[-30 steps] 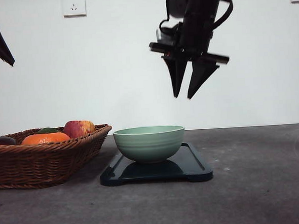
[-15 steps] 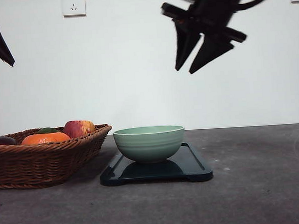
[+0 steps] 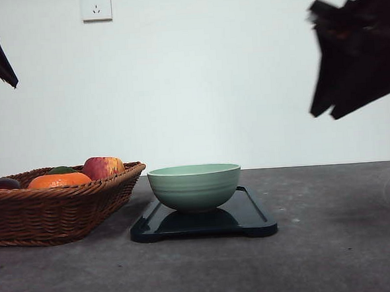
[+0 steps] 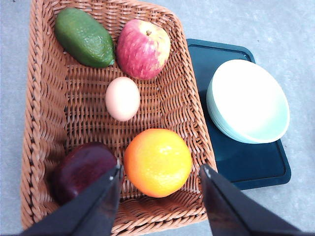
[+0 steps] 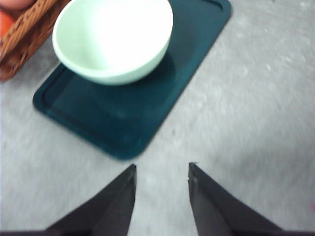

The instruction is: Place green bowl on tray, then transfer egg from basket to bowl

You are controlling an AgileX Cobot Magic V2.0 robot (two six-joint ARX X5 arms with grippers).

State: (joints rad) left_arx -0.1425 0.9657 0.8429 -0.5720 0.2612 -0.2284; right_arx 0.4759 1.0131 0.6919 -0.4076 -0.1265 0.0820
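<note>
Hovering over the basket (image 4: 42, 123), my left gripper (image 4: 160, 189) was wide open, empty. The egg (image 4: 122, 98) lay at 11 o'clock from it, long axis toward 12, between apple (image 4: 143, 49) and orange (image 4: 157, 162).

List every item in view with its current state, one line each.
green bowl: upright, empty, on the tray
tray: flat on table
egg: lying in basket
basket: upright, holding fruit
left gripper: open, above basket
right gripper: open, raised off to the side, empty
</note>
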